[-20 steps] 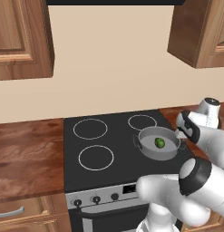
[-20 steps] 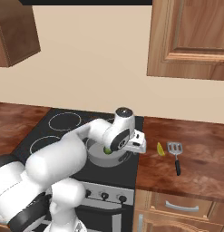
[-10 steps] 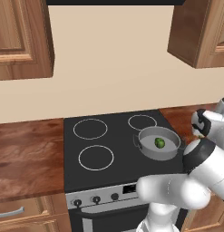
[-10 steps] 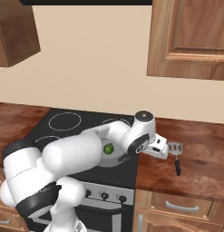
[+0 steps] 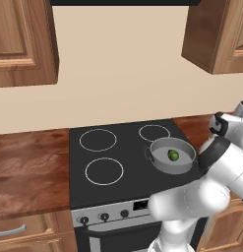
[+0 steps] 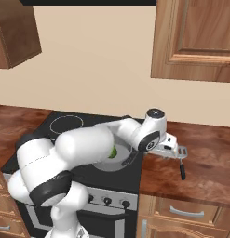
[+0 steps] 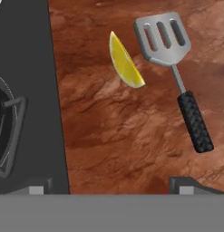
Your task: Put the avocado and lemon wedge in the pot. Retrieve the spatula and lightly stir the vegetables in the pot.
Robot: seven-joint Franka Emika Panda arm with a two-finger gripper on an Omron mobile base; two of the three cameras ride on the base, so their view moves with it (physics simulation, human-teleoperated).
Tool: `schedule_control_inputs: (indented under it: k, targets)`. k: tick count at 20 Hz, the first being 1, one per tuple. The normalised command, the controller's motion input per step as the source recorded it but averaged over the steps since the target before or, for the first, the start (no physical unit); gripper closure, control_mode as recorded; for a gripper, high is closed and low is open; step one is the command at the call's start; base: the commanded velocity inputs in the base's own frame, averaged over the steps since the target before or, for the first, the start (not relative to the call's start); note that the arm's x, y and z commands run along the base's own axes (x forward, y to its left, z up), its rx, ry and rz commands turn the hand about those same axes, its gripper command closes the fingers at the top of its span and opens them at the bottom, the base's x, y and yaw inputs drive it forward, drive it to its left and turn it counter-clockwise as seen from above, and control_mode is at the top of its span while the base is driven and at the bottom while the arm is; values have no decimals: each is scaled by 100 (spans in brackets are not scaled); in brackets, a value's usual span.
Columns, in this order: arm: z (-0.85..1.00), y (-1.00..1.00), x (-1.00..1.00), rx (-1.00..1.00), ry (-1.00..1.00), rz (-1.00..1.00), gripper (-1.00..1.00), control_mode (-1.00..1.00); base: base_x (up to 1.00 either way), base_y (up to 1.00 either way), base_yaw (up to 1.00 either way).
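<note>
Arm has swung right off the pot (image 5: 172,156) to over the counter (image 7: 131,127); avocado (image 5: 173,155) sits inside. Jaws wide, empty. Lemon wedge (image 7: 124,62) lies just beside the spatula (image 7: 174,68) head. Risk: a finger clips the spatula on descent, or the wedge squirts out.

My arm reaches out to the right, wrist bent downward; my gripper (image 7: 111,186) hangs with jaws spread wide, holding nothing.
</note>
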Motion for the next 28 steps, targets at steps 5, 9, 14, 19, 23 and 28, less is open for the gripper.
schedule_control_inputs:
  k: [5, 9, 14, 19, 23, 28]
  targets:
    - [-3, -20, 46, 1, 4, 7, -100, -100, 0, 0, 0]
    - [-12, 0, 48, 4, 0, 0, -100, -100, 0, 0, 0]
    - [-17, -1, 54, 8, 0, 0, -100, -100, 0, 0, 0]
    - [-4, -2, 31, 7, 0, 0, -100, -100, 0, 0, 0]
    - [0, -10, 3, 9, 0, 2, -100, -100, 0, 0, 0]
    - [0, -1, 0, 7, 0, 4, -100, -100, 0, 0, 0]
